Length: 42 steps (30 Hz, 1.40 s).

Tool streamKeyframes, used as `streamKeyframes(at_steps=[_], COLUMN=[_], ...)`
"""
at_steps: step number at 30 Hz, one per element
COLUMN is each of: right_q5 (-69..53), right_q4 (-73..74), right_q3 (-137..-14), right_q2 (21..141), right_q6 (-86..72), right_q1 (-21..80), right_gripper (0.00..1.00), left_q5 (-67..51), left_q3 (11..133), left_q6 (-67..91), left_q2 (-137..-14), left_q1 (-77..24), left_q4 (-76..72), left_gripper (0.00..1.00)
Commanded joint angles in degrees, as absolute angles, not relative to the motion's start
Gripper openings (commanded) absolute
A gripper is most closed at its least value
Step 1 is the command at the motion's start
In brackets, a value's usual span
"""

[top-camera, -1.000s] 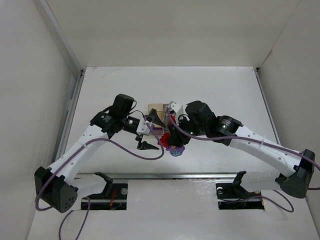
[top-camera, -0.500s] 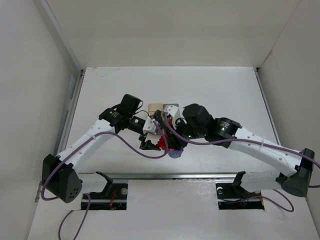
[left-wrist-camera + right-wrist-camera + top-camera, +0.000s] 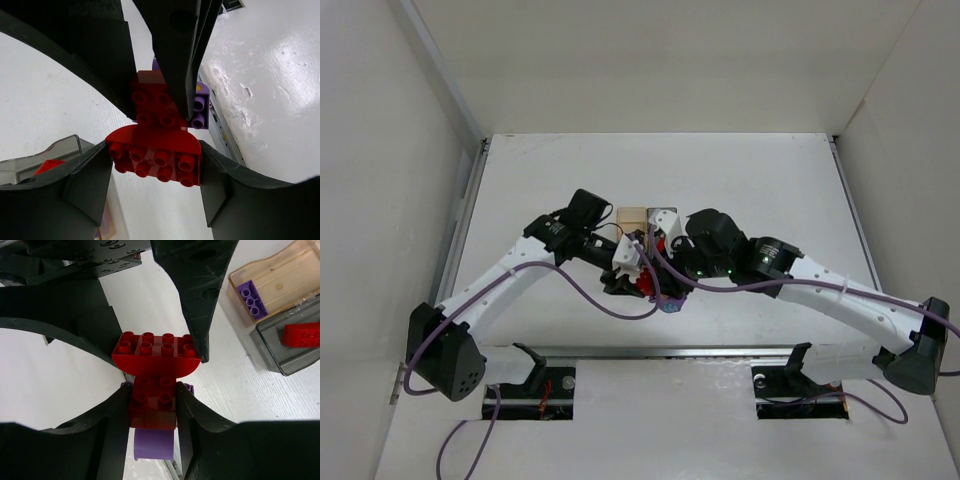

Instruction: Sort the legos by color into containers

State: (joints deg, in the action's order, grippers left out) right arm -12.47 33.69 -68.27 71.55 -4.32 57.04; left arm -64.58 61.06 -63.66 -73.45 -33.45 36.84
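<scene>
A stack of joined legos hangs between both grippers, just in front of the containers. My left gripper (image 3: 155,167) is shut on the red half-round brick (image 3: 155,150), one finger at each end. My right gripper (image 3: 152,407) is shut on the red square brick (image 3: 152,397) plugged into it. A purple piece (image 3: 152,447) sits behind that brick. In the top view the left gripper (image 3: 623,281) and right gripper (image 3: 665,287) meet at the red legos (image 3: 642,286). The tan bin (image 3: 287,265) holds a purple brick (image 3: 249,298). The dark grey bin (image 3: 280,357) holds a red brick (image 3: 302,334).
The two bins, tan (image 3: 630,214) and dark grey (image 3: 665,213), stand side by side just behind the grippers. A metal rail (image 3: 670,352) runs along the table's near edge. White walls close in the left, right and back. Purple cables run over both arms.
My left arm has come down a little at the stack in the right gripper. Its jaws have closed from wide open onto the red half-round brick. The right gripper has kept its hold.
</scene>
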Motion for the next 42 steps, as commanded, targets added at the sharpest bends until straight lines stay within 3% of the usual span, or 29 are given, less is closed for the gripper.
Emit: streamKeyframes(at_steps=[1,15,20,23,26,31,32,34,40,42], right_q5=[-15.21,-13.8,-8.71,-3.0,6.91,21.79,22.32,22.94,24.08,24.08], right_q4=[29.27,22.95,20.39,20.91,23.11,28.39,28.91,28.92,29.53,29.53], right_q3=[-66.02,-48.35,-45.7,-46.41,-46.41,-47.46,-47.46,-47.99,-49.04,-49.04], right_q2=[70.22,66.63,65.21,63.03,58.73,52.92,52.21,51.42,52.82,53.44], right_q6=[-4.13,-12.12,-15.81,-18.01,-24.58,-32.33,-32.95,-32.96,-32.96,-32.96], right_q1=[57.66,58.18,58.18,58.18,58.18,58.18,58.18,58.18,58.18,58.18], right_gripper=[0.0,0.0,0.0,0.0,0.0,0.0,0.0,0.0,0.0,0.0], left_q5=[-64.69,-56.78,-58.89,-55.91,-45.21,-28.07,-26.91,-25.06,-22.06,-21.45], left_q3=[63.98,63.98,61.62,58.28,54.32,52.21,51.68,51.16,51.15,51.15], left_q6=[-66.97,-66.97,-64.88,-50.67,-35.31,-23.48,-22.6,-21.28,-20.04,-20.04], left_q2=[-72.86,-73.39,-74.53,-75.67,-77.6,-81.82,-83.13,-84.37,-88.07,-89.47], left_q1=[-33.84,-30.15,-30.15,-31.37,-33.39,-35.16,-35.16,-35.77,-36.83,-36.83], left_q4=[37.44,35.16,30.95,16.22,-1.76,-17.12,-18.53,-22.22,-28.38,-29.17], left_gripper=[0.0,0.0,0.0,0.0,0.0,0.0,0.02,0.14,0.29,0.51])
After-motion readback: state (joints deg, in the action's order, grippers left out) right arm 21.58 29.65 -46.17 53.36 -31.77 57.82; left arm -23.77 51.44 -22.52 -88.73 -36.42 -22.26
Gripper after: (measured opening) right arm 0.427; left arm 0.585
